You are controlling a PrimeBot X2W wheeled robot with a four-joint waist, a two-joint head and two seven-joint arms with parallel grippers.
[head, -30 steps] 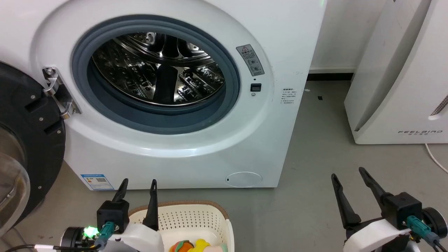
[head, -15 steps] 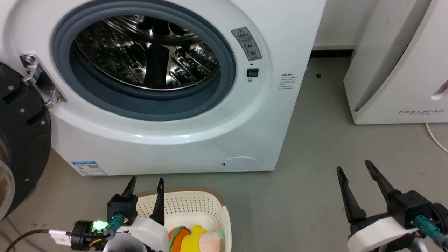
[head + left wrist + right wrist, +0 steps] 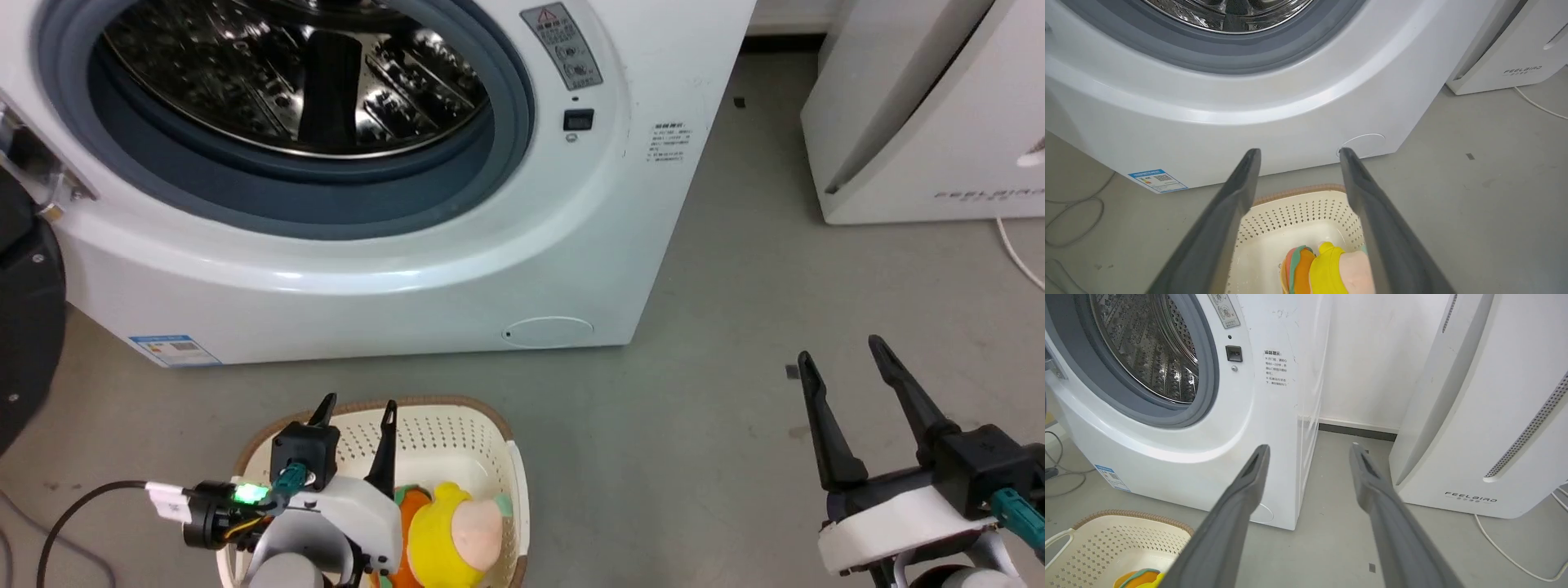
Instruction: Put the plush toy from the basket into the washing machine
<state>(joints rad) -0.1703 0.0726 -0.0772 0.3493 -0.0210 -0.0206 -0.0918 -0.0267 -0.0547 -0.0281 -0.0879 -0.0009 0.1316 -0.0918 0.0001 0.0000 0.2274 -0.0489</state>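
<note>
Your plush toy (image 3: 453, 531) is lying in the basket (image 3: 441, 425) on the floor, just in front of the washing machine (image 3: 408, 269). Your left gripper (image 3: 358, 402) hangs over the basket, fingers spread and holding nothing. Your right gripper (image 3: 839, 348) is spread too, well off to the side.

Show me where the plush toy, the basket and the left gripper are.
plush toy (image 3: 445, 531), head view, yellow body.
basket (image 3: 445, 433), head view, far perforated wall.
left gripper (image 3: 358, 402), head view, midway between its fingertips.
</note>
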